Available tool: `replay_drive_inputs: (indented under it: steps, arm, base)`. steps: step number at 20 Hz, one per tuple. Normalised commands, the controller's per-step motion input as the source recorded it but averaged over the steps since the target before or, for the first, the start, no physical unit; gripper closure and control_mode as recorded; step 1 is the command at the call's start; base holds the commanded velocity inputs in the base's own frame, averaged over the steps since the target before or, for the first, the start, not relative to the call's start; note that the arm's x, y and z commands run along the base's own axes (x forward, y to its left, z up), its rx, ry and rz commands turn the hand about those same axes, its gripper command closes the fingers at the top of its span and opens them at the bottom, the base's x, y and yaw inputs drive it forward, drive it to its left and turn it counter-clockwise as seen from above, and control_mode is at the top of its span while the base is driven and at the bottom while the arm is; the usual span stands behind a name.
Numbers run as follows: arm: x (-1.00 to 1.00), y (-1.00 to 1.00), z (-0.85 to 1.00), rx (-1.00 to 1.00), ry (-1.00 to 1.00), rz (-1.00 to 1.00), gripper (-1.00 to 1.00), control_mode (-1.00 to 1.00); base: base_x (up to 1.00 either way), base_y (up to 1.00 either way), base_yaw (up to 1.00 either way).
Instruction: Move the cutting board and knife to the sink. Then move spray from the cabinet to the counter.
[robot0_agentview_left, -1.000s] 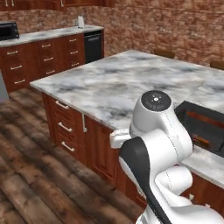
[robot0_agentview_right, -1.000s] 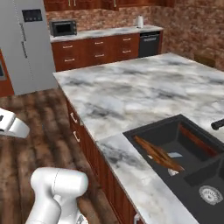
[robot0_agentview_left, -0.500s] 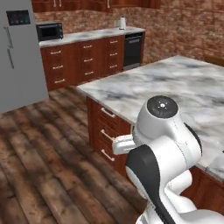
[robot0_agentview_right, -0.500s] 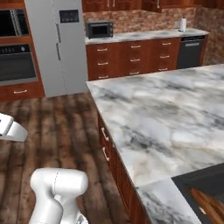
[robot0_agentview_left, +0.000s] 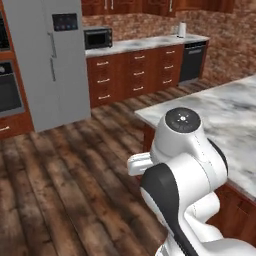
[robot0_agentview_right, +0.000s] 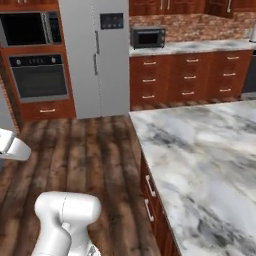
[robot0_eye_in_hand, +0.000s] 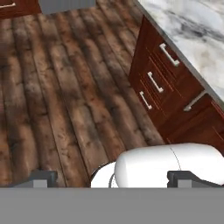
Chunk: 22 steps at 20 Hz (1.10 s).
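Gripper (robot0_eye_in_hand: 111, 178), seen from the hand view, with jaws spread wide and holding nothing, poised over the dark wooden floor (robot0_eye_in_hand: 65, 100). The marble tabletop (robot0_eye_in_hand: 192, 26) of the island lies well apart from it, at the upper right, above reddish-brown drawers (robot0_eye_in_hand: 157, 83) with silver handles. In the base views the same tabletop (robot0_agentview_right: 200, 155) extends to the right.

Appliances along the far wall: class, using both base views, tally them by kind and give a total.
Refrigerator: 1
Countertop microwave: 1
Built-in wall oven: 1
Built-in microwave, stacked above the oven: 1
Dishwasher: 1
Total: 5
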Motion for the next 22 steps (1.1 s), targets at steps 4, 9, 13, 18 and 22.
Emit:
replay_drive_inputs:
  steps: [4, 9, 13, 18, 22]
  arm:
    - [0.0, 0.0, 0.0, 0.0, 0.0, 0.0, -1.0, 1.0]
    - [0.0, 0.0, 0.0, 0.0, 0.0, 0.0, -1.0, 1.0]
    - [0.0, 0.0, 0.0, 0.0, 0.0, 0.0, -1.0, 1.0]
    - [0.0, 0.0, 0.0, 0.0, 0.0, 0.0, -1.0, 1.0]
    - [0.0, 0.0, 0.0, 0.0, 0.0, 0.0, -1.0, 1.0]
  base:
    - [1.0, 0.58, 0.2]
    - [1.0, 0.49, 0.1]
    - [1.0, 0.49, 0.08]
    - [1.0, 0.5, 0.03]
    - [1.0, 0.51, 0.0]
